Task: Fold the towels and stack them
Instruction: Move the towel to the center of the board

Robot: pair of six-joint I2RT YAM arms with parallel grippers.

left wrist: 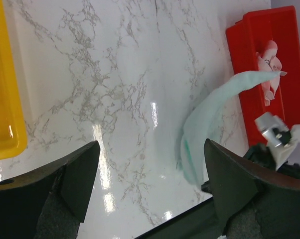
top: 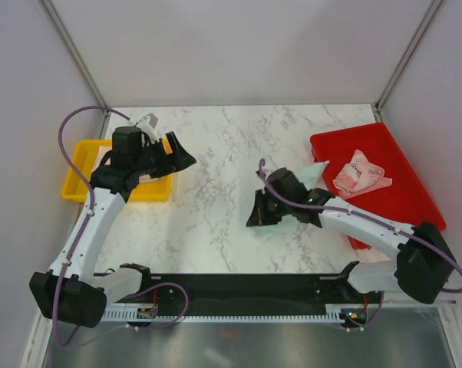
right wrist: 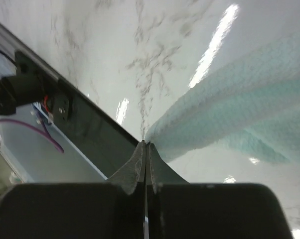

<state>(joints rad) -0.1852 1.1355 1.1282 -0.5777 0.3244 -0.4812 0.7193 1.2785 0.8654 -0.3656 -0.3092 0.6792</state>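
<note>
Marble table point(top: 216, 192) carrying red tray point(top: 404, 172) and yellow tray point(top: 76, 165), mint green towel point(left wrist: 210, 124) draping beside the red tray, pink patterned towel point(top: 360, 175) lying inside it, right gripper point(right wrist: 145, 149) pinching the mint green towel's edge, left gripper point(left wrist: 151, 149) hanging spread, empty.

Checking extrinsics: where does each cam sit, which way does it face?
Top external: above and behind the bases, looking down on the table, yellow tray and red tray; left arm and right arm show.
Left wrist: on the left arm, facing across the table toward the red tray; left jaws wide open.
Right wrist: on the right arm, low over the table, facing its near rail; right jaws shut on the mint towel.
Shared: all three see the mint towel; top and left wrist, the pink patterned towel.
</note>
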